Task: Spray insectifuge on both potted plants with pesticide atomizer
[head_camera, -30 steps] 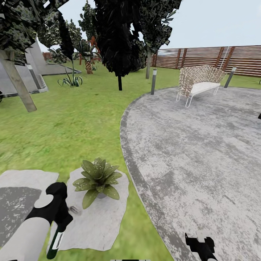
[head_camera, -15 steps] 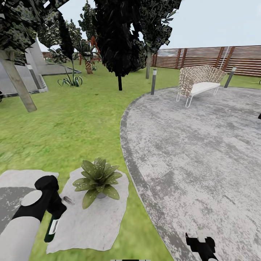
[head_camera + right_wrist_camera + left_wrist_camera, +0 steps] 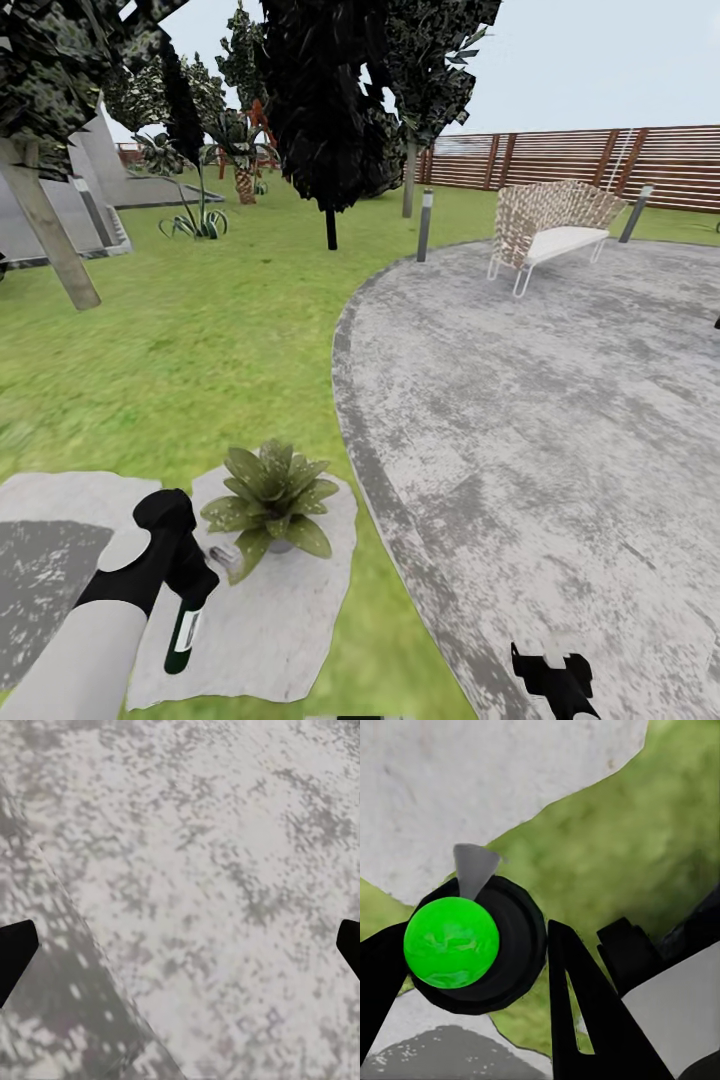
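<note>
Head view: left hand [image 3: 190, 585] at 7 o'clock, closed around the atomizer [image 3: 183, 636]. Bottle hangs below the hand, dark body, white label, bottom end tipped down over a pale stone slab [image 3: 270, 630] set in the lawn [image 3: 200, 370]. The whitish spray head [image 3: 224, 557] sticks out of the hand toward 3 o'clock, tip just beside the plant's [image 3: 270, 495] lower-left leaves, touching or not unclear. The plant is a low speckled green rosette sitting on the slab's far end, pot barely seen.

Left wrist view: two black fingers [image 3: 574, 997] either side of the bottle [image 3: 472, 945], seen end-on as a black ring with a bright green disc in it; a grey cone [image 3: 474, 868] pokes out beyond it. Slab and grass below.

Right hand [image 3: 545, 668] at 5 o'clock, low over the grey mottled patio [image 3: 540, 420]. Right wrist view: both black fingertips [image 3: 15, 952] at the frame edges, far apart, hand open, nothing between them but patio stone [image 3: 195, 870].

Further off: white bench [image 3: 550, 235] at 1 o'clock on the patio's far edge, brown slat fence [image 3: 600, 160] behind it, dark trees [image 3: 330, 110] at 12 o'clock, second slab [image 3: 50, 540] at 8 o'clock.
</note>
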Robot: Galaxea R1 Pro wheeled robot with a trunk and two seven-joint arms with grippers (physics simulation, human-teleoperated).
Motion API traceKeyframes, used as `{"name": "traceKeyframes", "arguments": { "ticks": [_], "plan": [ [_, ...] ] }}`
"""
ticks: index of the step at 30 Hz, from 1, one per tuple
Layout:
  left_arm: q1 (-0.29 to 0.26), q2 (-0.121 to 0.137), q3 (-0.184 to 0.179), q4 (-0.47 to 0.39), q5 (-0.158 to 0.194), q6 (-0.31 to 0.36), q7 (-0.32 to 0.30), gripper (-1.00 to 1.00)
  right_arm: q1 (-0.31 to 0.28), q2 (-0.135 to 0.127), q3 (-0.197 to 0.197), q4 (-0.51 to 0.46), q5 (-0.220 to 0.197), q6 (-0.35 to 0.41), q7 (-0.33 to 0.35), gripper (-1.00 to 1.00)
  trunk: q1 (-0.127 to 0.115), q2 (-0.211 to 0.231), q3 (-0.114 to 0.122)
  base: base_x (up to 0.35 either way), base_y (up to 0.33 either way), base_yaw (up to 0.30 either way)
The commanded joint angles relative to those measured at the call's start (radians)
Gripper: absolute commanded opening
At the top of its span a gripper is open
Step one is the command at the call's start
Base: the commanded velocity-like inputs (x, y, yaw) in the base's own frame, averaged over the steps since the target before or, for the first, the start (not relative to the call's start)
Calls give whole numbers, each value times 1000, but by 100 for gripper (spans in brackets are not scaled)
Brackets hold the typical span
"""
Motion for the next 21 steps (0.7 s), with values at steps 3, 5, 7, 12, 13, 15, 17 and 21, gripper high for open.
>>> {"name": "traceKeyframes", "arguments": {
  "ticks": [3, 5, 7, 12, 13, 15, 17, 21],
  "plan": [
    [0, 1, 1, 0, -9, 10, -2, -100, 0, 0, -7, 1, 11, -3, -4, 100, 0, 0, -1, 220, 148, 0],
    [3, 1, 2, 1, -10, 9, -1, -100, -1, 0, -7, 1, 11, -3, -4, 100, 0, 0, -1, 82, 60, 0],
    [29, 4, 6, -3, -8, 9, 0, -100, -1, 0, -7, 1, 11, -3, -4, 100, 0, 0, -1, 25, 18, 0],
    [46, 17, 15, -14, -5, 12, 49, -100, -1, 0, -7, 1, 11, -3, -4, 100, 0, 0, -1, 3, 2, 0],
    [40, 16, 18, -16, 5, 16, 44, -100, -1, 0, -7, 1, 11, -3, -4, 100, 0, 0, -1, 0, 0, 0],
    [35, 6, 19, -16, 6, 19, 35, -100, -1, 0, -7, 1, 11, -3, -4, 100, 0, 0, -1, 0, 0, 0],
    [12, 13, 17, -16, 7, 20, -9, -100, -1, 0, -7, 1, 11, -3, -4, 100, 0, 0, -1, 0, 0, 0],
    [-25, 19, 16, -16, 0, 11, -9, -100, -1, 0, -7, 1, 11, -3, -4, 100, 0, 0, -1, 0, 0, 0]
  ]
}}
